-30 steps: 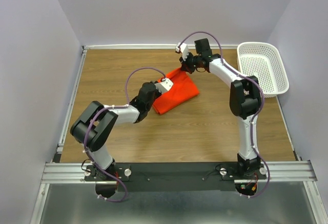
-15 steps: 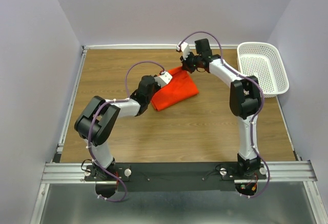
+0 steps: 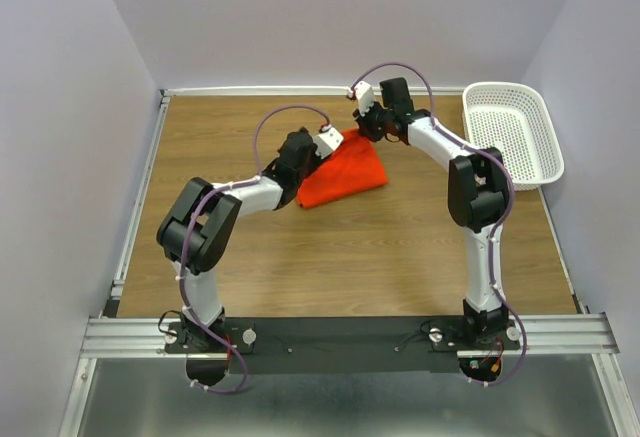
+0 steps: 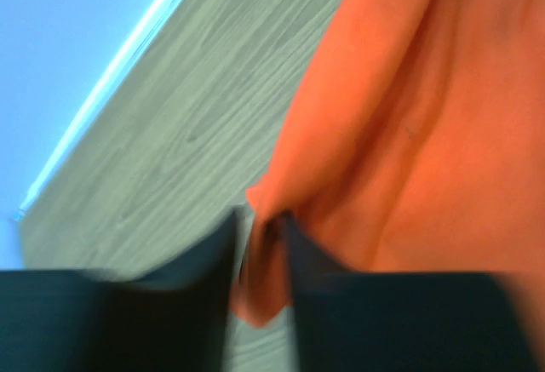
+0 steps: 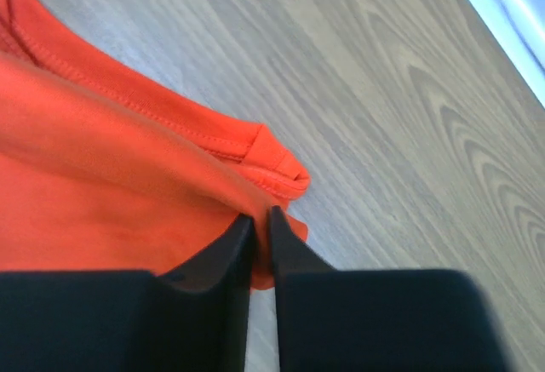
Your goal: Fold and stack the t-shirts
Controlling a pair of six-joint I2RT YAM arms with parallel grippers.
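Observation:
The orange-red t-shirt [image 3: 345, 179] lies folded in a compact wedge on the wooden table [image 3: 240, 137], at the middle back. My left gripper [image 3: 318, 157] is at its upper left edge. In the left wrist view the left gripper [image 4: 258, 236] has its jaws slightly parted around a loose fold of the t-shirt [image 4: 426, 134], with a wide stretch of table showing beside the cloth. My right gripper [image 3: 372, 131] is at the shirt's far corner. In the right wrist view the right gripper [image 5: 261, 219] pinches the hemmed t-shirt [image 5: 102, 176] between nearly closed fingers.
A white perforated basket [image 3: 515, 132] stands at the back right, overhanging the table's right edge. A raised rail [image 3: 300, 90] borders the table at the back, and walls close in on the left and right.
My left arm has swung toward the back, and its jaws have parted. The right gripper has barely shifted.

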